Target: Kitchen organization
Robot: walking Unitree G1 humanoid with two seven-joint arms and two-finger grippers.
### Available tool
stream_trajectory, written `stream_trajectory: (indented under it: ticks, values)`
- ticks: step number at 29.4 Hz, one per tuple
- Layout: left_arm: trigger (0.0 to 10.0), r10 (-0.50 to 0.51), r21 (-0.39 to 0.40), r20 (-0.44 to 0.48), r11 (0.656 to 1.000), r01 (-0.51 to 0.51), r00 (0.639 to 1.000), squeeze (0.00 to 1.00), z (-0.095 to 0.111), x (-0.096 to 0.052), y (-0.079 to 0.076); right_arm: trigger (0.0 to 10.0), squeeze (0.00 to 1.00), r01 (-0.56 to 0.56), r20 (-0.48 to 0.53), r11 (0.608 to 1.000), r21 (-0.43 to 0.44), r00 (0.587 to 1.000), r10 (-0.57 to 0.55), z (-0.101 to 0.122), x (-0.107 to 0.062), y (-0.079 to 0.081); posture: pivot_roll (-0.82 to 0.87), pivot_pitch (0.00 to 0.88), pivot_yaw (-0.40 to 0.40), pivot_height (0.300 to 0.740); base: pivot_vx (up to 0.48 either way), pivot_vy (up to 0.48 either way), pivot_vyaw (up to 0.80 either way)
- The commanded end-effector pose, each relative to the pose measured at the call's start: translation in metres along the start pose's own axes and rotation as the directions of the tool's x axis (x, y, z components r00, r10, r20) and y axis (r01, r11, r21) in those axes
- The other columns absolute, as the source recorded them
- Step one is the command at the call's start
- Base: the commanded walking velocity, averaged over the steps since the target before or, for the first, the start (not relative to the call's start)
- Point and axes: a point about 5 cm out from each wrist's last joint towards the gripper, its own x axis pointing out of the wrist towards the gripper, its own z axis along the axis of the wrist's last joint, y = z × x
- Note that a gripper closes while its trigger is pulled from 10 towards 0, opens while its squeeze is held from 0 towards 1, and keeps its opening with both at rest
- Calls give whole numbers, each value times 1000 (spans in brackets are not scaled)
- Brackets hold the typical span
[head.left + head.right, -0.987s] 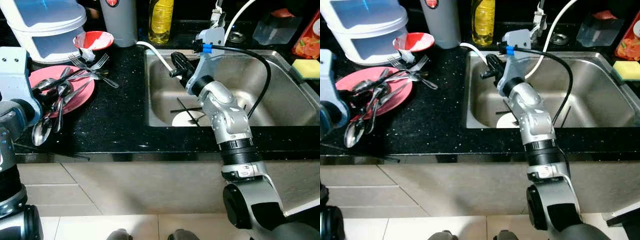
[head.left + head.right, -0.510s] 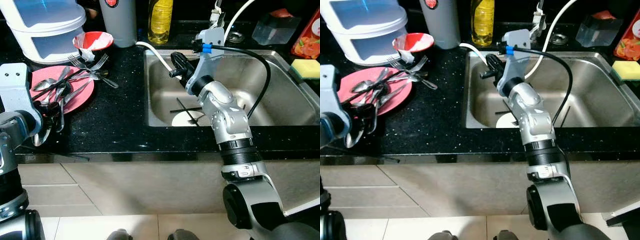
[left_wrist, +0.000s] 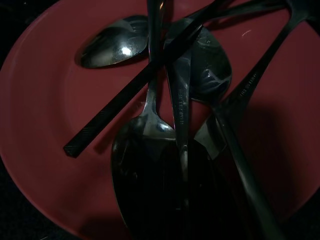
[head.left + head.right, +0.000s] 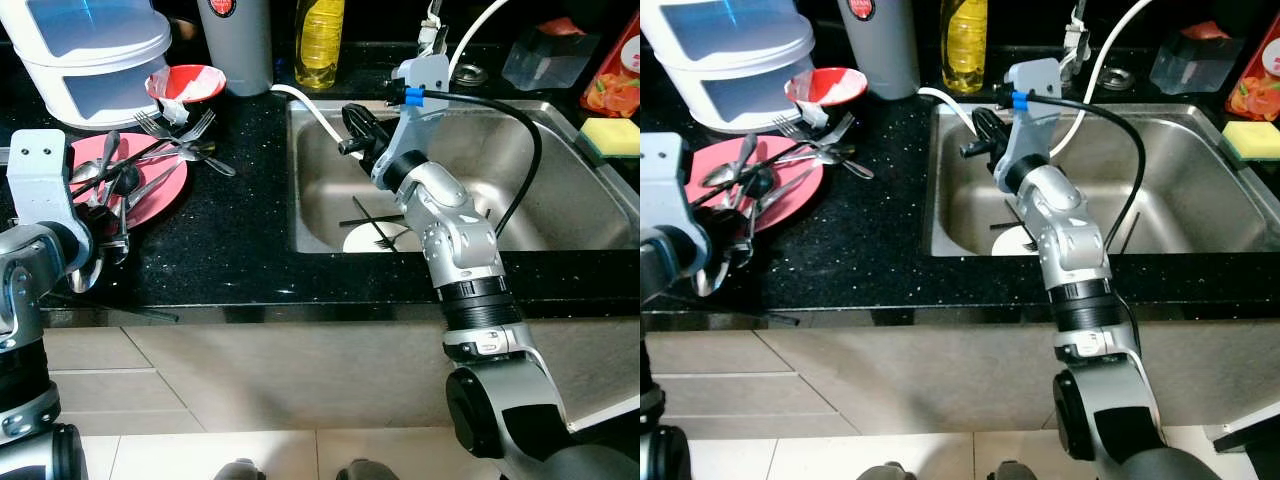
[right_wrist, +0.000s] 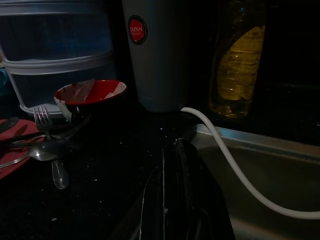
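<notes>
Fingers of the left gripper hang low over the near edge of the red plate on the worktop, hidden among heaped spoons; their state cannot be told. Handles run away toward the forks. Right gripper, fingers pressed together and empty, waits over the sink, farther off.

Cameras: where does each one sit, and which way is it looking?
Left and right eye views: on the head, looking down at the sink and pink plate; both silver arms show.
Left wrist view: just above the pink plate, facing its spoons.
Right wrist view: at the sink's edge, along the right pincer toward the red bowl.
Shared: head and left wrist views both show plate and spoons.
</notes>
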Motion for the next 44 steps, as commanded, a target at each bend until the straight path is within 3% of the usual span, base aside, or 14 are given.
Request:
stream_trajectory:
  ticks: [1,2,4,5,8,12,18,26,34,35,36,39,40,44]
  values:
    - [3765,-5,9,42,1000,5,999,0,5,0,-1,10000,0,-3,2,1000,1,1000,3,0,0,1,143,32,5,740,0,0,0]
    - [8549,-12,16,89,1000,10,996,0,11,-2,-2,10000,0,-4,3,1000,1,1000,4,1,0,1,143,32,5,740,0,0,0]
    - [8549,-20,28,147,999,16,989,0,20,-5,-4,10000,0,-4,3,1000,1,1000,4,1,0,1,143,32,5,740,0,0,0]
    - [10000,-56,51,228,998,46,972,0,34,-11,-12,10000,0,-6,3,1000,1,1000,6,1,1,1,142,25,0,740,0,0,0]
    - [10000,-159,113,363,986,126,918,0,63,-23,-33,10000,0,-8,5,1000,-1,1000,8,1,1,1,142,17,-3,740,0,0,0]
    - [10000,-251,158,406,966,203,879,0,83,-25,-55,10000,0,-8,9,1000,-2,1000,8,3,3,1,142,11,-7,740,0,0,0]
    - [10000,-371,196,400,928,318,838,0,114,7,-103,10000,0,23,31,1000,-20,999,-22,10,5,-6,120,15,5,740,0,0,0]
    - [10000,-551,225,235,832,507,801,0,92,45,-186,10000,0,259,59,965,-40,965,-256,21,-11,-51,45,27,51,740,0,0,0]
    - [10000,-649,203,152,759,619,746,0,70,55,-232,10000,0,303,64,952,-47,952,-299,21,-18,-59,22,29,62,740,0,0,0]
    - [10000,-641,217,154,764,607,752,220,69,56,-234,10000,0,301,63,952,-47,952,-298,21,-18,-58,19,31,64,740,0,0,0]
    - [10000,-641,224,161,764,605,750,1000,70,57,-236,10000,0,300,63,953,-46,953,-297,21,-18,-56,16,33,68,740,0,0,0]
    - [10000,-648,228,189,760,609,738,1000,76,58,-235,10000,0,297,63,954,-41,954,-295,20,-18,-53,17,36,69,740,0,0,0]
    - [10000,-635,242,214,770,590,742,0,81,57,-230,10000,0,297,62,954,-40,954,-294,20,-18,-53,18,39,68,740,0,0,0]
    - [10000,-598,258,271,800,541,755,0,92,55,-218,10000,0,297,60,954,-39,954,-295,19,-20,-53,25,43,67,740,0,0,0]
